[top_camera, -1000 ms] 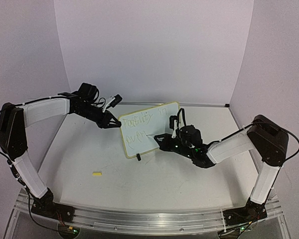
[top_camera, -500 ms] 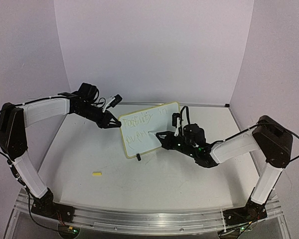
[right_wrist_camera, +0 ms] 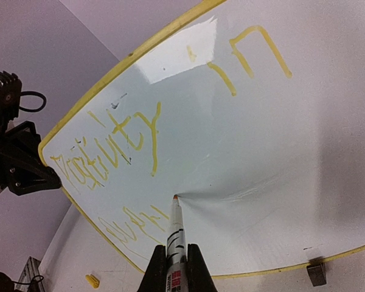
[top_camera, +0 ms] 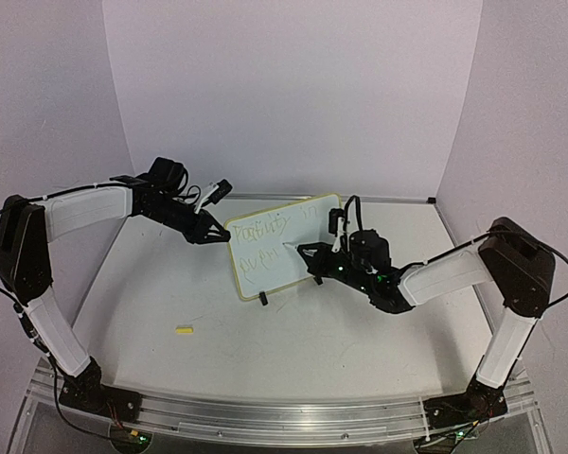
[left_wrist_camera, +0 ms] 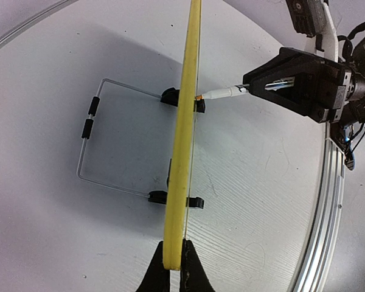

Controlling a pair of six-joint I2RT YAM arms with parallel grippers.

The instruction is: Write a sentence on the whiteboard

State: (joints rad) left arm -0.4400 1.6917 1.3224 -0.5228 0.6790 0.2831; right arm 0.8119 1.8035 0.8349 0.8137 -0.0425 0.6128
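Right claw [top_camera: 309, 254]: grips the slim marker pen [right_wrist_camera: 176, 231] tight, jaws closed on the barrel, nib out front. Has crept up and to the right over the last second (a small shift, no more). Now sets the nib just right of the lower line's last letters rather than on them. Seems to touch the whiteboard [top_camera: 265, 257] face there; from the left wrist view, meets the white side close to one of the black feet [left_wrist_camera: 168, 95].

Left claw [left_wrist_camera: 174, 271]: pinches the board's yellow rim at its left edge, jaws nearly together on it, same as a second ago. Steadies the board upright on the tabletop [top_camera: 312, 331], propped on its wire stand [left_wrist_camera: 88, 146], between the two arms.

As for the sentence [right_wrist_camera: 118, 143]: a long word and a short one on the top line, a few letters begun below. Hard to tell at this size whether any ink has been added.

Reads as a hop to the next letter of the lower line. Leaves the task perhaps midway. Calls for light pressure, given a hold on one edge only.

Elsewhere, only a small yellow cap [top_camera: 184, 329], well apart from the board.
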